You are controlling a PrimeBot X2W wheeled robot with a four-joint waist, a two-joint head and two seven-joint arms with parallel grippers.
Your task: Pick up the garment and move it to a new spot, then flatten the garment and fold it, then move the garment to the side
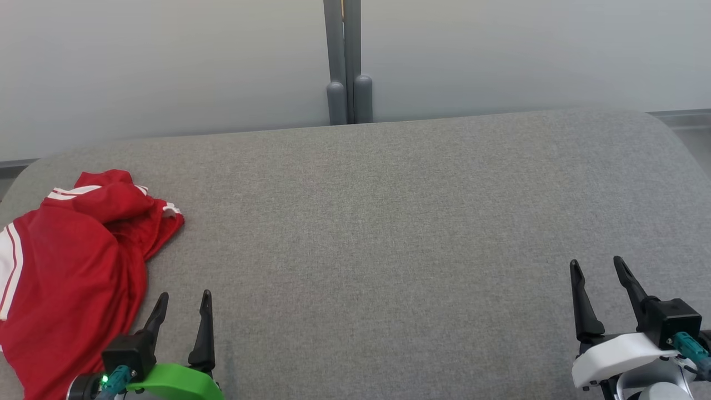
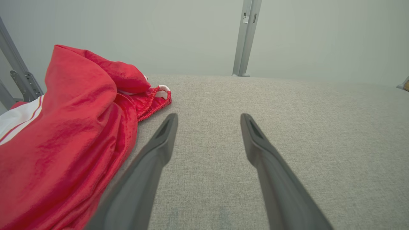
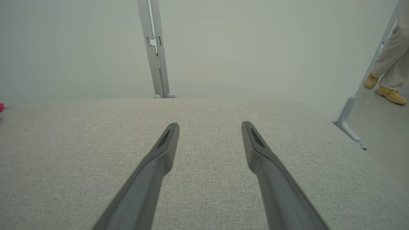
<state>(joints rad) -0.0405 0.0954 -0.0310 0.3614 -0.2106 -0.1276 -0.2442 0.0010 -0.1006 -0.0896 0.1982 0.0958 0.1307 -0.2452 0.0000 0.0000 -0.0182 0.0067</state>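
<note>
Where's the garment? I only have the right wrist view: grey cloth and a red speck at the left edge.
Observer: Head view has the red garment crumpled at the left end of the grey table, beside the left gripper.
Operator: Left holding it?
Observer: No. Left wrist view shows its fingers spread over bare cloth, with the garment off to one side.
Operator: Folded at all?
Observer: No, it's bunched up, with white stripes along one edge.

Shiny red cloth garment [image 1: 72, 266] on matt woven table [image 1: 389, 222].
</note>
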